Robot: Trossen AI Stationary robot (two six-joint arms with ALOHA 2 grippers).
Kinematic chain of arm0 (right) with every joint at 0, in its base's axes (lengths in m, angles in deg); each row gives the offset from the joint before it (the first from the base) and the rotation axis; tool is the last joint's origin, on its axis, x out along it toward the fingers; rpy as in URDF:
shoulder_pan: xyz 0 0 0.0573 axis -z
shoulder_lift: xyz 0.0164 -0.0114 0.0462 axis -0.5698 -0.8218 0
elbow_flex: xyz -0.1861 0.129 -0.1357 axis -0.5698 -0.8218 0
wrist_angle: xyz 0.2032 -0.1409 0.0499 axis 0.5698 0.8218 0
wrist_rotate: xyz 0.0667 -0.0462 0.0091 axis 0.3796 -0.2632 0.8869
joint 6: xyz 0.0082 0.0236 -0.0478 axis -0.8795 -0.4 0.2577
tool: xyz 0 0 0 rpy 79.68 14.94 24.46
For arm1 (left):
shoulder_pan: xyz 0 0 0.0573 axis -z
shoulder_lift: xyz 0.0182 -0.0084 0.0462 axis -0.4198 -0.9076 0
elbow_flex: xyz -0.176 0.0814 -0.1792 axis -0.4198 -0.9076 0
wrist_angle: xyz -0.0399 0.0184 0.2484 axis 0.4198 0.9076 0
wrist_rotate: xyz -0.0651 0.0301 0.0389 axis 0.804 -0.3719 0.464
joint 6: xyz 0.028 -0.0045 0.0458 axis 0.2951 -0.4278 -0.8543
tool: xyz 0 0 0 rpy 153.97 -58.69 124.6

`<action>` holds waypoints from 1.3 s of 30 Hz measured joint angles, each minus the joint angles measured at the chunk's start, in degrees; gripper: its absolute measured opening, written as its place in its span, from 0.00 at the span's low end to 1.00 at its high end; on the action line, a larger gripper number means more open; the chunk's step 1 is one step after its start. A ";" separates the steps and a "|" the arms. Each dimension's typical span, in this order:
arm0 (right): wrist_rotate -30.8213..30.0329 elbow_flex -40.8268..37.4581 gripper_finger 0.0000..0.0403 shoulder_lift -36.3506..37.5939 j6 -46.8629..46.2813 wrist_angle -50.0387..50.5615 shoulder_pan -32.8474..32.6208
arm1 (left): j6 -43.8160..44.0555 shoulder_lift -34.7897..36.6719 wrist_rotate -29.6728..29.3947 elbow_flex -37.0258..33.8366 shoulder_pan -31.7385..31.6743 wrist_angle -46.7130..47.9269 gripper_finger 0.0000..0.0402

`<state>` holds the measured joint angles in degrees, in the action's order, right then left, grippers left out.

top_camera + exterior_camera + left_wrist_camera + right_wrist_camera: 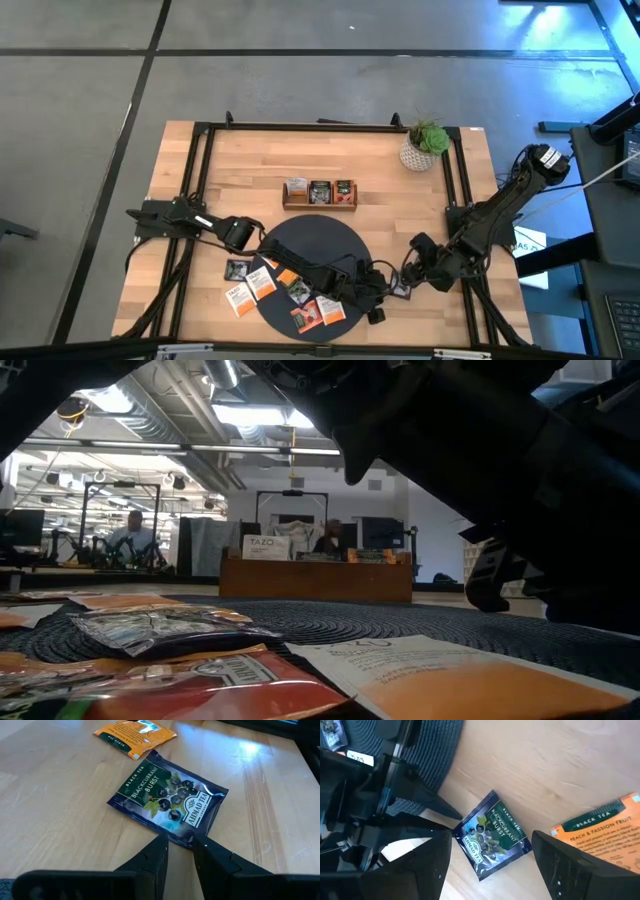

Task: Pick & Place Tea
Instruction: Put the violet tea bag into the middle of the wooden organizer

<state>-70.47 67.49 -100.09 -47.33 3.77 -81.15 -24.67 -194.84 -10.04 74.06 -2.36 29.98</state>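
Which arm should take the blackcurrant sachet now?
Left. Its fingers already straddle the blackcurrant sachet's edge, nearly closed. The right gripper only hovers wide open above it.

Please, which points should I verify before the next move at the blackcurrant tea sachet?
1. Dark blue foil blackcurrant tea sachet lies flat on the bare wooden table, off the dark round woven mat: ok.
2. Left tool is at the sachet's edge, jaws narrowly apart, not closed on it: not ok.
3. Right tool is wide open and empty: ok.
4. Both tools crowd this one sachet: not ok.
5. Orange paper tea sachet lies apart from it: ok.
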 joint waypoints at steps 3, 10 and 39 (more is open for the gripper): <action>1.36 0.00 0.69 -1.26 -0.56 -0.56 0.01 | 0.00 0.00 0.00 0.00 0.00 0.13 0.22; 2.77 0.00 0.69 -6.63 -1.00 -3.47 0.00 | 0.00 -0.02 -0.02 0.00 -0.02 0.20 0.22; 6.50 0.02 0.08 -11.52 2.32 -8.91 0.02 | -0.81 -0.11 0.88 -0.02 -0.09 0.25 0.22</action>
<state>-63.96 67.51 -111.61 -45.00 -5.14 -81.13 -25.48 -194.95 -9.15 74.04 -2.45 30.23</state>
